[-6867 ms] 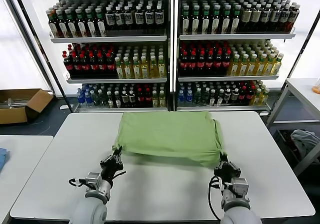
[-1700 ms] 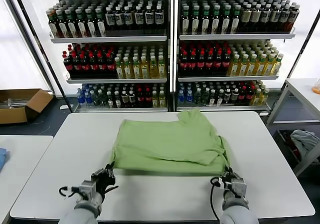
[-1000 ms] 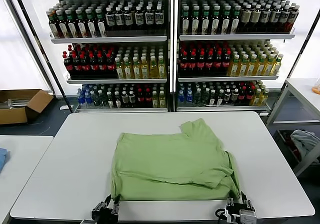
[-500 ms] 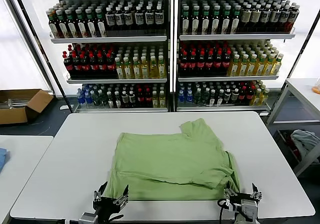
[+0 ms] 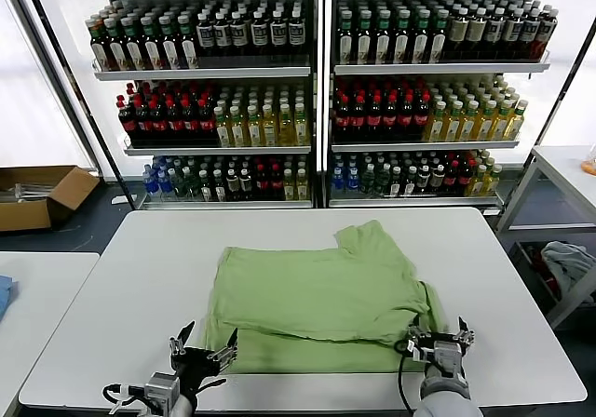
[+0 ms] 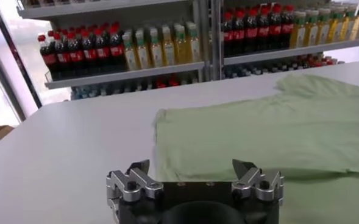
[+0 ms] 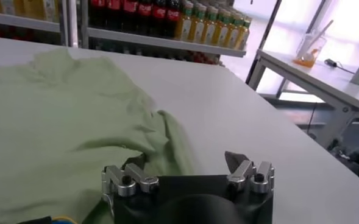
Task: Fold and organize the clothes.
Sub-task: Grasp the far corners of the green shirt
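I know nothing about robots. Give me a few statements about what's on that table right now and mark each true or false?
1. The green shirt lies on the white table. True.
2. The left claw is clamped on the shirt. False: it is open at the shirt's near left corner, holding nothing.
3. The right claw is open. True.
4. The shelves behind the table are bare. False: they are packed with bottles.
5. A cardboard box sits on the table. False: it is on the floor to the left.

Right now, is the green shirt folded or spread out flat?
Folded. The shirt lies on the table in two layers, the upper one stopping short of the near edge.
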### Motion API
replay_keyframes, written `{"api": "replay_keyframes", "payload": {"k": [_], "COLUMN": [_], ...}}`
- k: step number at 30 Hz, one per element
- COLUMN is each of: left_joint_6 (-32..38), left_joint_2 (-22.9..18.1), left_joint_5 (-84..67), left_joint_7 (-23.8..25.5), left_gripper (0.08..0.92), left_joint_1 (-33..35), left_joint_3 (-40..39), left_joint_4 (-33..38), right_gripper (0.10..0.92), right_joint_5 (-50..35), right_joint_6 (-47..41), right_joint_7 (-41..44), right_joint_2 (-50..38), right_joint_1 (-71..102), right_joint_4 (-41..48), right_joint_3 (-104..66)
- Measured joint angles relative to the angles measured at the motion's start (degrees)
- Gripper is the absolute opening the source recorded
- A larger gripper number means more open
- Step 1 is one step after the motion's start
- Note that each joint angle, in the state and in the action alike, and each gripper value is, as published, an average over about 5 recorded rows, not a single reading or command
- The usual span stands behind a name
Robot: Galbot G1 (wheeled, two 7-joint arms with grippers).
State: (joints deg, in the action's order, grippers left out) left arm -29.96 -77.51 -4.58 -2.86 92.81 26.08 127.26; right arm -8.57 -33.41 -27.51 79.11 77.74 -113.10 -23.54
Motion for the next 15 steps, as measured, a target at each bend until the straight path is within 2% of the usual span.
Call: {"api": "replay_keyframes", "payload": {"k": [15], "left_joint_6": [-2.2], "left_joint_2": [3.2], "left_joint_5": [-3.5], "left_joint_7": [1.4], "left_gripper": [0.823], "left_joint_1": [-8.0], "left_joint_3": [-1.0], "left_joint_4": [-4.1], "right_gripper": [0.823], "right_joint_5": [-0.6], "right_joint_6": [-0.1], "right_joint_7": [-1.0], "right_joint_2": [1.7], "right_joint_1": [-12.6], "right_joint_4": [7.0], "right_joint_3": [4.9]}}
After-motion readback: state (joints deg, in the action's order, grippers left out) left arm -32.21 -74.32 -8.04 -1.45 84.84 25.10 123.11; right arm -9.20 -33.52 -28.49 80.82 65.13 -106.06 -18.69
